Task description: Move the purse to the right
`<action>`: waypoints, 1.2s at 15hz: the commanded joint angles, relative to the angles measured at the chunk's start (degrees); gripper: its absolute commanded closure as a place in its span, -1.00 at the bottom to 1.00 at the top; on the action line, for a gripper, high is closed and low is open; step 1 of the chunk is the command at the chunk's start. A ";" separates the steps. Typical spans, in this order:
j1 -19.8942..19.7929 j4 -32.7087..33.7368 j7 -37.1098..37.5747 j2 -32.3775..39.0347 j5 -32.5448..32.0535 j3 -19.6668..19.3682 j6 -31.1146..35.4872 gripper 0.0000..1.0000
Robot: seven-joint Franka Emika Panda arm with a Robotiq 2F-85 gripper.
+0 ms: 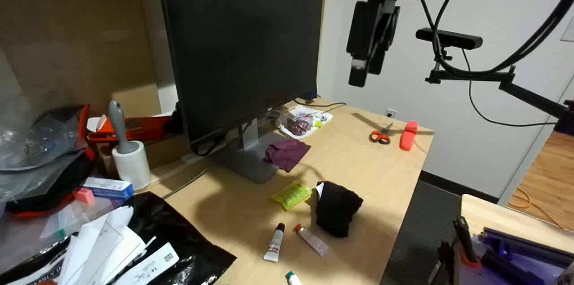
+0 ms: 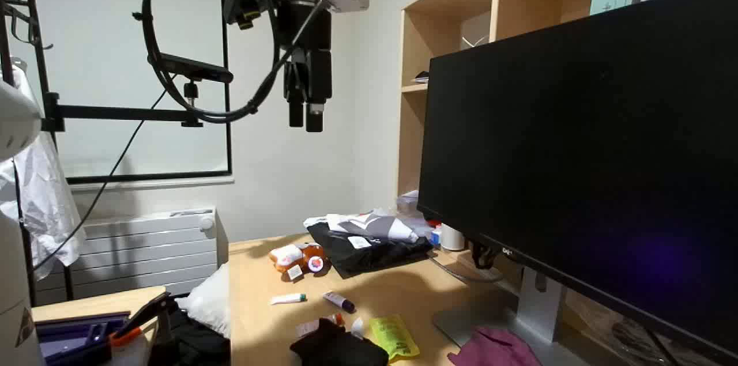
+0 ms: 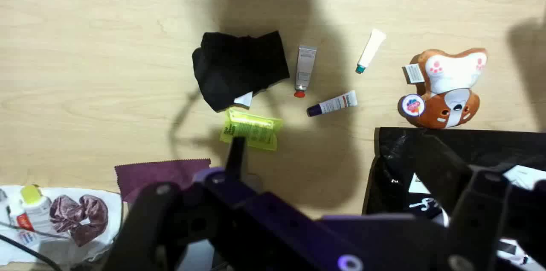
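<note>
Purse point(image 3: 241, 68), taken to be the black cloth bundle (identity unconfirmed), lies on the table point(image 3: 115, 62). Monitor point(image 1: 242, 42): upright, screen face shown in both exterior views. Gripper point(image 3: 335, 143): high above the table, jaws released and wide apart in the wrist view. Plush toy point(image 2: 291, 255): wrist view and an exterior view. Scissors point(image 1: 381, 134): solely in an exterior view. Yellow packet point(image 3: 251, 130): just beside the bundle. Tubes point(image 3: 305, 68): 3, all whole in the wrist view.

Beyond the desk point(image 1: 385, 164) stands a white wall point(image 1: 466, 150); beside the desk lies dark floor point(image 1: 430, 213). In an exterior view, a white radiator point(image 2: 144, 245) is near the desk, and wooden shelves point(image 2: 441, 37) are above the desk.
</note>
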 commanded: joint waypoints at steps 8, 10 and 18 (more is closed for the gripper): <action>-0.22 0.12 -0.12 0.03 0.10 0.17 -0.15 -1.00; -0.44 0.53 0.55 0.36 0.09 0.30 0.74 -1.00; -0.63 -2.43 -0.72 8.28 0.47 -0.79 13.91 -1.00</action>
